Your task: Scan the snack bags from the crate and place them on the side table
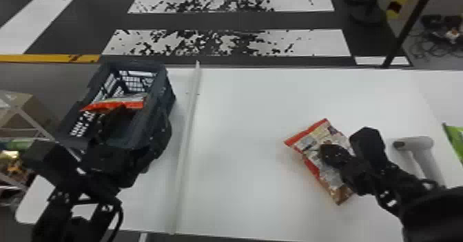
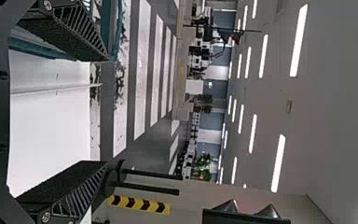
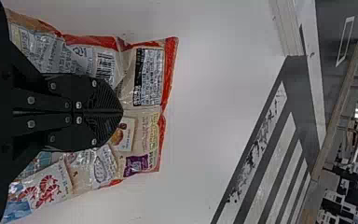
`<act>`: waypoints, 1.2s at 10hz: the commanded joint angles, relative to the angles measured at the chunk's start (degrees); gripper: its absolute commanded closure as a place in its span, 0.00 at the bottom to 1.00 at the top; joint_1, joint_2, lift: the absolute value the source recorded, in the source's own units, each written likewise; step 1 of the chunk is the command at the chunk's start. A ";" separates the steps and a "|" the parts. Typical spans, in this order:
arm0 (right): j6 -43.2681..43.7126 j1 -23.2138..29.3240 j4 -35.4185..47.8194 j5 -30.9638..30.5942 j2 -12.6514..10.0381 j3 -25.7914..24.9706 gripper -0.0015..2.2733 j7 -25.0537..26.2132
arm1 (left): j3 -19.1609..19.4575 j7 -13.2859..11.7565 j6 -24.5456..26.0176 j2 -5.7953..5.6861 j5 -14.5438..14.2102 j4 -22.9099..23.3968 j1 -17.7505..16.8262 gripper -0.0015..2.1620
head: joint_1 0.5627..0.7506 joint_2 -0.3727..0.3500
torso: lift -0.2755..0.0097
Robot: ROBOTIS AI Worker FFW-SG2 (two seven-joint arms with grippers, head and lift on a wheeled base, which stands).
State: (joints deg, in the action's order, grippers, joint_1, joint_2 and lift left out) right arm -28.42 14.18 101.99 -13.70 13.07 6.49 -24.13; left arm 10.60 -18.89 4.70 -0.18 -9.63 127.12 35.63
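Note:
Over the near end of the dark crate [image 1: 167,82], my left gripper [image 1: 119,119] is beside a red-orange snack bag [image 1: 119,104] lying inside. In the left wrist view my left gripper [image 2: 106,111] has its fingers wide apart with nothing between them. A snack bag with red edges [image 1: 315,138] lies flat on the white table, printed back and barcode facing up. My right gripper [image 1: 327,152] is over this bag [image 3: 142,135]; in the right wrist view my right gripper [image 3: 121,112] has its fingers pressed together, and whether they touch the bag I cannot tell.
A white handheld scanner [image 1: 418,143] rests on the table [image 1: 241,120] right of the right gripper. At the right edge shows a green bag [image 1: 454,139]. A raised pale strip [image 1: 189,134] runs between crate and bag. Far left stands a rack with a cardboard box [image 1: 27,112].

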 commanded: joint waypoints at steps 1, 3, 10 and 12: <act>1.74 0.58 0.32 0.08 -0.07 0.27 0.96 0.31 | -0.14 -0.01 0.01 0.32 0.14 0.05 0.06 0.04 | 0.70 0.61 | 0.64; 0.51 4.36 10.95 1.66 0.02 -1.48 0.96 0.22 | -0.23 -0.01 0.01 0.32 0.14 0.32 0.32 0.04 | 0.70 0.61 | 0.64; 2.27 2.96 8.31 0.17 0.55 6.95 0.96 -3.65 | -0.23 -0.44 -0.17 0.32 0.14 0.67 1.02 0.04 | 0.70 0.76 | 0.64; 2.27 0.85 4.71 -1.77 0.28 9.15 0.96 -3.30 | -0.23 -0.62 -0.17 0.32 0.05 0.67 1.29 0.04 | 0.70 0.78 | 0.64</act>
State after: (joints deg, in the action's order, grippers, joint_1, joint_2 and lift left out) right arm -26.13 15.75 107.89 -14.81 13.41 14.95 -27.46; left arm 10.37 -19.46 4.53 -0.18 -9.55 127.84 36.83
